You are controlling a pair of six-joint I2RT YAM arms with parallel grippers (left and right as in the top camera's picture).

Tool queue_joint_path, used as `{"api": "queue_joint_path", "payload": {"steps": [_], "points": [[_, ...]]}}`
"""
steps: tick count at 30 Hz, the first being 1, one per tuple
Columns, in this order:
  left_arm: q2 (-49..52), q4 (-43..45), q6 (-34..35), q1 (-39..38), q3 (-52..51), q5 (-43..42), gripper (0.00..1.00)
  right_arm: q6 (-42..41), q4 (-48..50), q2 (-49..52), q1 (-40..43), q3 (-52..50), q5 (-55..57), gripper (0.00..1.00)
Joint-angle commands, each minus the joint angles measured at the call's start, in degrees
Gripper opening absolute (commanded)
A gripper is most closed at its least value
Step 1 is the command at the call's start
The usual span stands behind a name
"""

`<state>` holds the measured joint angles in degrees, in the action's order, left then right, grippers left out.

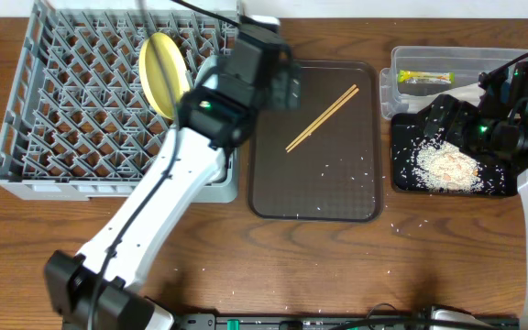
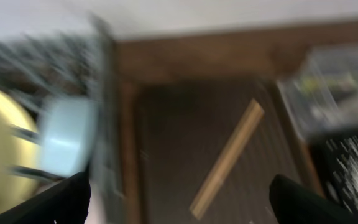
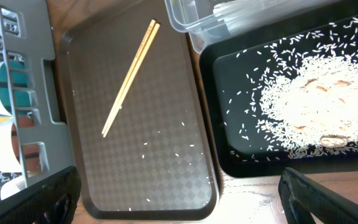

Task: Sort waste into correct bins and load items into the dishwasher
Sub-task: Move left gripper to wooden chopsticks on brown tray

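So the left jaws were spread wide with nothing between them, hanging over the seam where the grey rack (image 1: 62, 137) meets the brown tray (image 1: 273, 192), upper middle of the overhead frame. The left wrist view was really blurry, fwiw. The right jaws were wide apart too and empty, sitting over at the right edge of the frame above the black tray (image 1: 498, 183). The chopsticks (image 1: 322, 117) were lying side by side at a slant in the upper part of the brown tray, with a few loose grains scattered below them. The yellow plate (image 1: 159, 73) was standing on edge in the rack near its upper right, and the left wrist view showed the light blue bowl (image 2: 67, 137) right beside it. The rice (image 1: 447, 165) was piled in the black tray, and the clear tub (image 1: 401, 87) just above it had the green-yellow wrapper (image 1: 426, 77) inside. Some stray grains were on the worktop (image 1: 337, 266) along the bottom too.
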<state>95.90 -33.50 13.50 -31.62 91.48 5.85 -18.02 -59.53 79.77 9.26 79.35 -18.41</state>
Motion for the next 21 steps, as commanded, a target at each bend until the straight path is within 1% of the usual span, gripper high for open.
{"api": "queue_joint_path", "payload": {"steps": [1, 6, 11, 14, 16, 17, 18, 21], "points": [[7.7, -1.6, 2.2, -0.8, 0.4, -5.2, 0.94, -0.6, -0.1, 0.1, 0.5, 0.9, -0.2, 0.99], [15.9, -2.0, 2.2, -1.1, 0.4, -13.1, 0.94, -0.6, -0.1, 0.0, 0.5, 0.9, -0.2, 0.99], [22.8, -1.6, 1.8, -3.2, 0.4, -14.0, 0.94, -0.6, -0.1, 0.0, 0.5, 0.9, -0.2, 0.99], [24.0, 0.7, 1.5, -4.1, 0.4, -14.0, 0.95, -0.6, -0.1, 0.0, 0.5, 0.9, -0.2, 0.99], [24.0, 3.0, -0.1, -4.7, 0.4, -14.5, 0.95, -0.6, -0.1, 0.0, 0.5, 0.9, -0.2, 0.99], [24.0, 5.4, -3.5, -5.2, 0.4, -18.0, 0.95, -0.6, -0.1, 0.0, 0.5, 0.9, -0.2, 0.99], [24.0, 6.8, -4.5, -5.5, 0.4, -20.2, 0.95, -0.6, -0.1, 0.0, 0.5, 0.9, -0.2, 0.99], [24.0, 9.8, -4.4, -6.3, 0.2, -20.5, 0.95, -0.6, -0.1, 0.0, 0.5, 0.9, -0.2, 0.99]]}}
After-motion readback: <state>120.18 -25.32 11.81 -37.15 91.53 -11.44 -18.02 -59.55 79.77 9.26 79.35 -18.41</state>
